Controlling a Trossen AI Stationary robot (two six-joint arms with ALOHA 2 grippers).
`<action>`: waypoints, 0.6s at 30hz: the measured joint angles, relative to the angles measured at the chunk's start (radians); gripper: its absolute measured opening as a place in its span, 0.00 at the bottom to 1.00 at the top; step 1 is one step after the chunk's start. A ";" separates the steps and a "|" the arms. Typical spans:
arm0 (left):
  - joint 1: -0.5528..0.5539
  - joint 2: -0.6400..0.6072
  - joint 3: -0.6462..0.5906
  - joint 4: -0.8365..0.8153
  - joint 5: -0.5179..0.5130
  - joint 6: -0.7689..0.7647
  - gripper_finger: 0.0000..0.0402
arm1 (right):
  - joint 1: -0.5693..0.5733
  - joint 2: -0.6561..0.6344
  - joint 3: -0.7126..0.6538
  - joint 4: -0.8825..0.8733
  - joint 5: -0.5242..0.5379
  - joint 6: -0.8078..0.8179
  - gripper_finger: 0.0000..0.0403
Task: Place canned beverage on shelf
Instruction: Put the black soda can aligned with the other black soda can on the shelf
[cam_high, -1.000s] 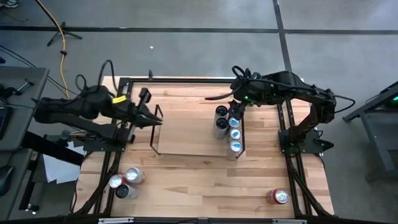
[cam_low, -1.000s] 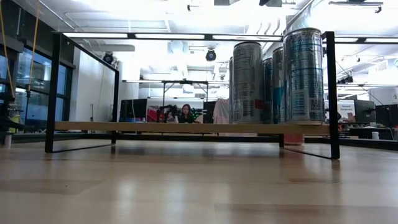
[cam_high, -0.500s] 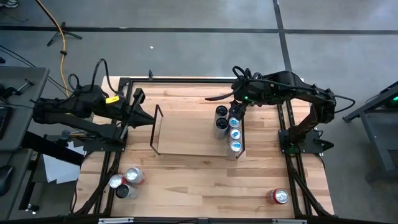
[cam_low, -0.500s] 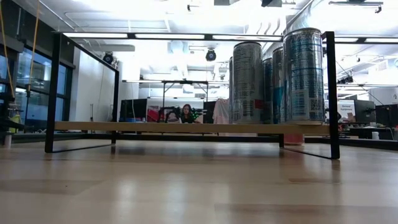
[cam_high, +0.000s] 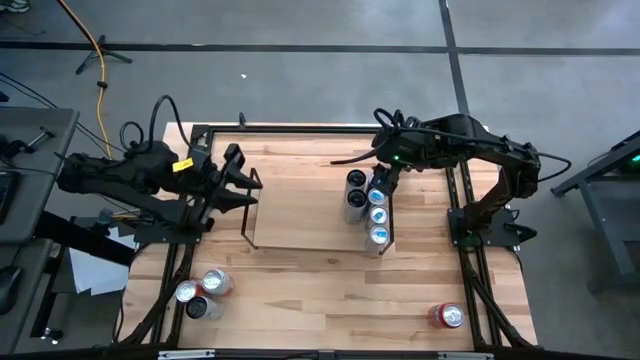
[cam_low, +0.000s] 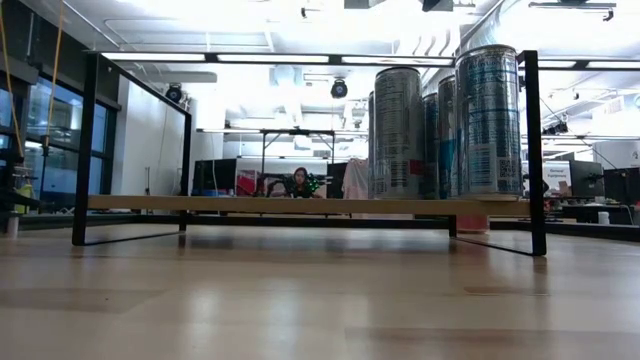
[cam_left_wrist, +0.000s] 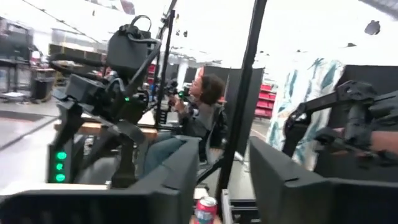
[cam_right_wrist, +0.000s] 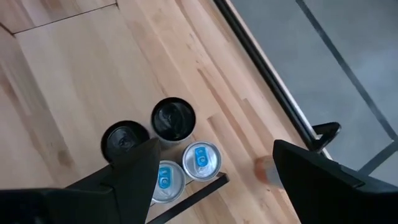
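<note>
High view showed tall silver and dark cans (cam_high: 368, 203) clustered at one end of low light-wood shelf with black wire frames (cam_high: 300, 212), likely to leave free board. Right gripper (cam_high: 381, 178) poised above them, spread wide, holding nothing. Left gripper (cam_high: 247, 190) parked at shelf's opposite end, open, empty. Spare cans (cam_high: 201, 292) and red can (cam_high: 446, 316) stood apart on plank surface (cam_high: 330, 290).

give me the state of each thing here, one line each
shelf: flat on the table, cans only at its right end
cans on shelf: upright, packed close together
three cans: upright on the table, front left, off the shelf
red can: upright on the table, front right
left end effector: open, empty, at the shelf's left end
right end effector: open, empty, above the shelf's cans
</note>
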 joint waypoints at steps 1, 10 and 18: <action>0.000 0.000 0.000 -0.003 -0.007 0.009 0.31 | 0.000 0.000 0.000 0.000 -0.004 0.000 0.74; 0.014 -0.005 0.000 -0.001 -0.011 0.020 0.66 | 0.000 0.000 0.000 0.000 -0.064 0.010 0.74; 0.018 -0.005 0.000 -0.001 -0.011 0.014 0.85 | 0.000 0.000 0.000 0.000 -0.080 0.037 0.74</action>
